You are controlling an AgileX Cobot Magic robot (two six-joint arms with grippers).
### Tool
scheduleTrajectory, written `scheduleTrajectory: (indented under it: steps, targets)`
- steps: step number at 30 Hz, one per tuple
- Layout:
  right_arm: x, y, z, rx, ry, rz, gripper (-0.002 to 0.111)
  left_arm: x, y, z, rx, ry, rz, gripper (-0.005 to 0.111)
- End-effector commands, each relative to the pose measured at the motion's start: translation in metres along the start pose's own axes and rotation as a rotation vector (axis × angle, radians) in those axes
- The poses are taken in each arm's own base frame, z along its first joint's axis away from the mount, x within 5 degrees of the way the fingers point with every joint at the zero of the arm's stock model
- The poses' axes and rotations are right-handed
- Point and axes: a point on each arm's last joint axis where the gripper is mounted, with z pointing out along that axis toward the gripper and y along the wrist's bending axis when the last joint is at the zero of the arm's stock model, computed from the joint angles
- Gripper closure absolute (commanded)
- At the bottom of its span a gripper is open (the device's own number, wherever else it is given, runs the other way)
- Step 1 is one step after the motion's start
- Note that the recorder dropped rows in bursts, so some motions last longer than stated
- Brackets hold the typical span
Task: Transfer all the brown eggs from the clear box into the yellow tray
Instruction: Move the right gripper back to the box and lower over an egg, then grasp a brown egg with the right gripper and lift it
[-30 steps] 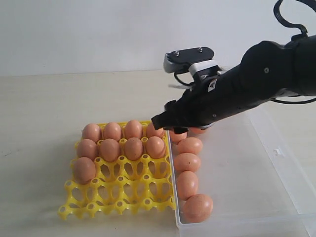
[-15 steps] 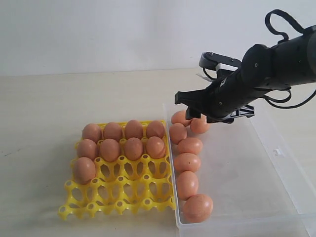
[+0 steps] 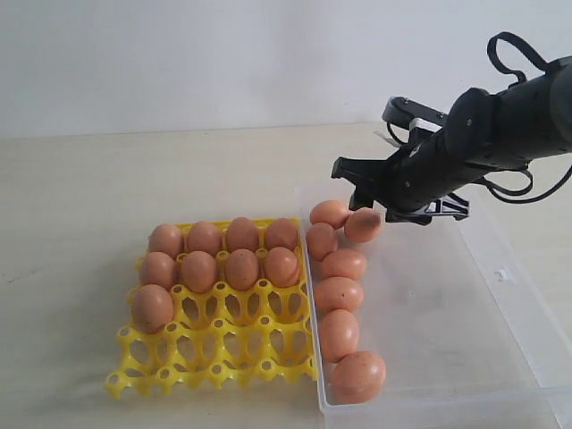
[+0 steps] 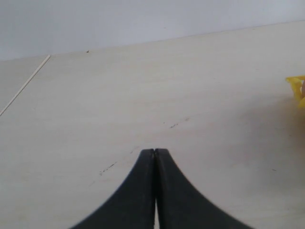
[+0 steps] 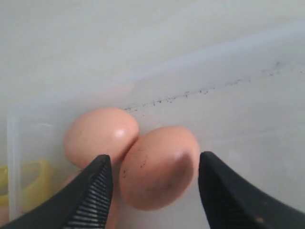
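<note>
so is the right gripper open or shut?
Open: the right gripper has its fingers wide apart, straddling one brown egg in the clear box.

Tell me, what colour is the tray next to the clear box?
The tray is bright yellow. It shows best in the exterior view.

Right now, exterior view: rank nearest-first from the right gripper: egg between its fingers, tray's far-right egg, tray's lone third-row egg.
1. Egg between right gripper's fingers, in clear box.
2. Far-right egg, yellow tray's back row.
3. Lone third-row egg, tray's left.
</note>
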Motion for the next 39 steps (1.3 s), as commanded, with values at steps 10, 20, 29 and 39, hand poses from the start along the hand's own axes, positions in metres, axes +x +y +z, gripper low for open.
scheduleTrajectory:
  steps: [10, 20, 29, 39]
  targets:
    - [0.004, -0.008, 0.023, 0.005, -0.004, 0.113, 0.055, -0.002, 0.000, 0.000, 0.004, -0.013, -0.002, 0.107]
    - [-0.002, -0.009, 0.026, -0.002, -0.070, 0.118, 0.055, -0.002, 0.000, 0.000, 0.004, -0.013, -0.002, 0.107]
    - [-0.005, -0.008, 0.026, -0.007, -0.106, 0.115, 0.055, -0.002, 0.000, 0.000, 0.004, -0.013, -0.002, 0.107]
    - [-0.007, -0.008, 0.025, -0.010, -0.135, 0.104, 0.055, -0.002, 0.000, 0.000, 0.004, -0.013, -0.002, 0.107]
